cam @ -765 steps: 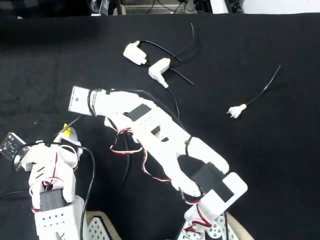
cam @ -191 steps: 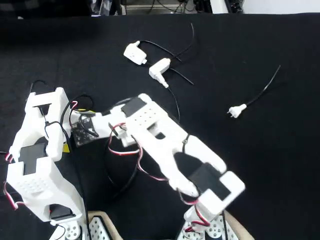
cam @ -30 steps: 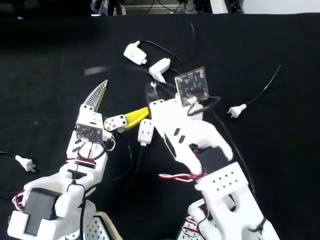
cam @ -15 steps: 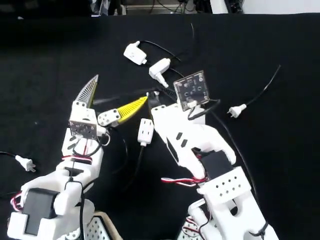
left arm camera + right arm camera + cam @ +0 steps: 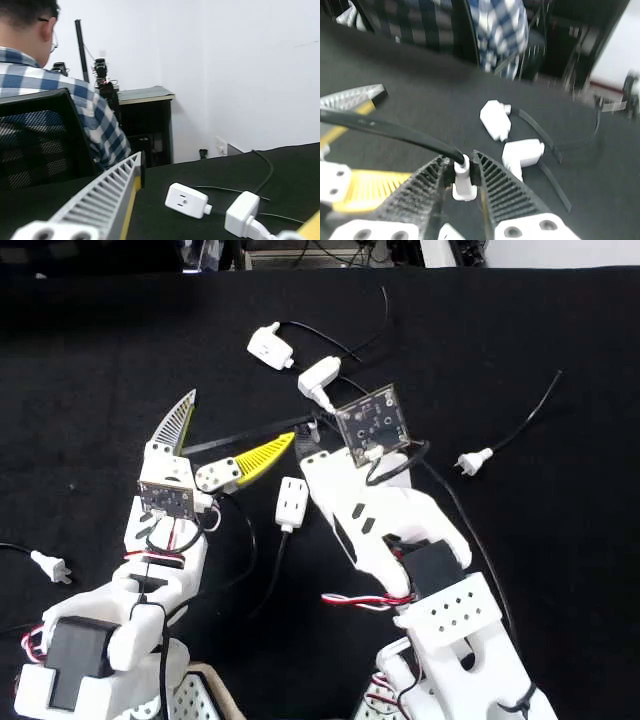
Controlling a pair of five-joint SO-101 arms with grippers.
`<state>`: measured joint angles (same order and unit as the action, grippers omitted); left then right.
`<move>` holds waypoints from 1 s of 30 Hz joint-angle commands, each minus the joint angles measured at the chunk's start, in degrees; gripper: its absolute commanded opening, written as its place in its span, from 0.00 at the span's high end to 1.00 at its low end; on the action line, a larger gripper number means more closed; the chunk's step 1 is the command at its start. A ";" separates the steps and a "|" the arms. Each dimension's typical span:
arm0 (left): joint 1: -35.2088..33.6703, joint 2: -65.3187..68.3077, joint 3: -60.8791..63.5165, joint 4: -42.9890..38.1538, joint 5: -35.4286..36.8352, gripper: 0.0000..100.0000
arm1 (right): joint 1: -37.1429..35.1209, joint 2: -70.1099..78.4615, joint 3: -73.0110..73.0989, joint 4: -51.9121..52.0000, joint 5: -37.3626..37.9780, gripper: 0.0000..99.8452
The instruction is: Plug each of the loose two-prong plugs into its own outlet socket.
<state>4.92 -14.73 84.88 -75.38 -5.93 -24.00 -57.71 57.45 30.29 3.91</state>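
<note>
From above, the left gripper (image 5: 243, 415) stands wide open over the black table (image 5: 560, 570), its grey finger (image 5: 178, 420) pointing away from the arm's base and its yellow finger (image 5: 262, 454) splayed out towards the other arm. The right gripper (image 5: 310, 433) sits just past its wrist board, close to the yellow finger's tip, and a black cord (image 5: 240, 438) runs from it across to the left arm. A white outlet block (image 5: 290, 500) lies flat between the two arms, apart from both. Two white sockets (image 5: 268, 345) (image 5: 320, 375) lie further back, near each other, each on its own lead. One loose plug (image 5: 473, 462) lies well off to the right of the arms, and another loose plug (image 5: 48, 565) lies at the left edge beside the left arm's base. In the left wrist view the grey finger rises in front, with both white sockets on the table beyond it and nothing between the fingers. In the right wrist view the ribbed black fingers (image 5: 500, 192) are closed narrowly on a white two-prong plug (image 5: 462, 186), held upright between them with its cord leading away, while the two sockets lie just beyond
</note>
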 commanded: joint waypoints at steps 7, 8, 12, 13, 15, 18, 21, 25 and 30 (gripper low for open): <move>4.62 -1.05 1.45 0.44 -0.26 0.48 | -2.73 -0.75 -0.84 -10.46 2.46 0.99; 4.62 -1.05 1.45 0.44 -0.18 0.48 | -3.69 -0.75 -0.48 -10.20 2.02 0.99; 4.35 -1.05 1.01 0.44 -0.18 0.48 | -9.58 -1.01 1.98 -7.74 1.93 0.99; 4.26 -1.05 1.01 0.44 -0.18 0.48 | -10.55 -1.10 2.42 -6.59 1.93 0.99; 4.26 -1.05 1.01 0.44 -0.26 0.48 | -11.34 -1.10 2.59 -3.69 1.93 0.99; 4.26 -1.05 1.01 0.44 -0.35 0.48 | -11.25 -1.19 2.51 -0.18 1.93 0.99; 4.26 -1.05 1.01 0.44 -0.35 0.48 | -11.25 -1.19 2.42 2.55 1.93 0.99; 3.30 -1.05 0.92 0.44 -0.18 0.48 | -11.16 -1.19 2.42 4.57 2.29 0.99; 3.47 -1.05 1.10 0.44 -0.18 0.48 | -9.93 -1.19 1.98 4.66 2.46 0.99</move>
<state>9.14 -14.73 86.37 -75.03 -5.93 -34.37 -58.42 60.26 34.59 5.93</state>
